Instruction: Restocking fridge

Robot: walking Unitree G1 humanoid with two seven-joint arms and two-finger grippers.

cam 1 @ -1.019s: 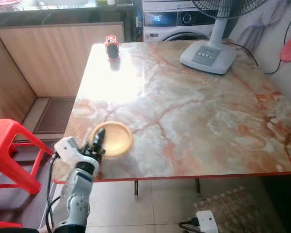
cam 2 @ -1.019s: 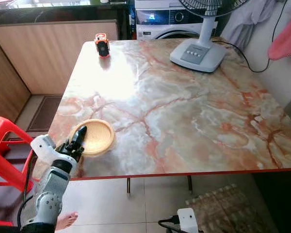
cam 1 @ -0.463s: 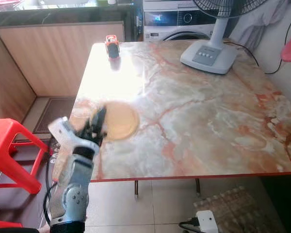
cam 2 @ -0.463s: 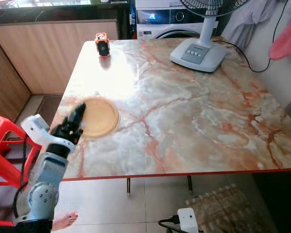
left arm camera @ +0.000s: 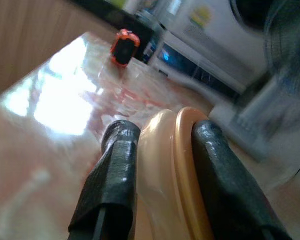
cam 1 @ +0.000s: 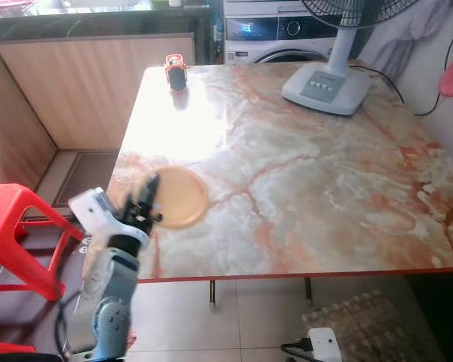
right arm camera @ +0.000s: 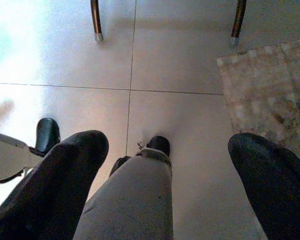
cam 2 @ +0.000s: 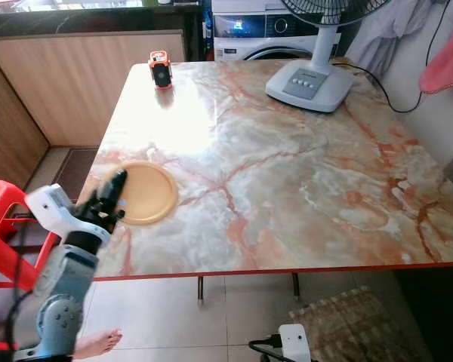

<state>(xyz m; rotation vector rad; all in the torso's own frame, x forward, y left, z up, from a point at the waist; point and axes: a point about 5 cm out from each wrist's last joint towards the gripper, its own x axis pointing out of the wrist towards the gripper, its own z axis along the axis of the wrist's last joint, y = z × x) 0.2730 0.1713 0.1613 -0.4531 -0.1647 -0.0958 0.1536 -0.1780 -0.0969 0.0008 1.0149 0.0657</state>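
A round tan wooden plate (cam 1: pixel 180 197) is over the front left part of the marble table (cam 1: pixel 302 188), tilted. My left gripper (cam 1: pixel 147 197) is shut on its near rim from the table's left edge. In the left wrist view the plate's rim (left arm camera: pixel 176 160) stands edge-on, pinched between the two black fingers (left arm camera: pixel 116 170). I cannot tell whether the plate's far side touches the tabletop. My right gripper (right arm camera: pixel 167 145) hangs open, pointing at the tiled floor (right arm camera: pixel 185 65).
A small orange and black object (cam 1: pixel 174 72) sits at the table's far left corner. A white fan base (cam 1: pixel 325 87) stands at the far right. A red stool (cam 1: pixel 15 226) is left of the table, a washing machine (cam 1: pixel 275 30) behind, and a rug (cam 1: pixel 362 324) below.
The plate, lying flat near the front left edge a second ago, was lifted straight up. The left arm rose with it.
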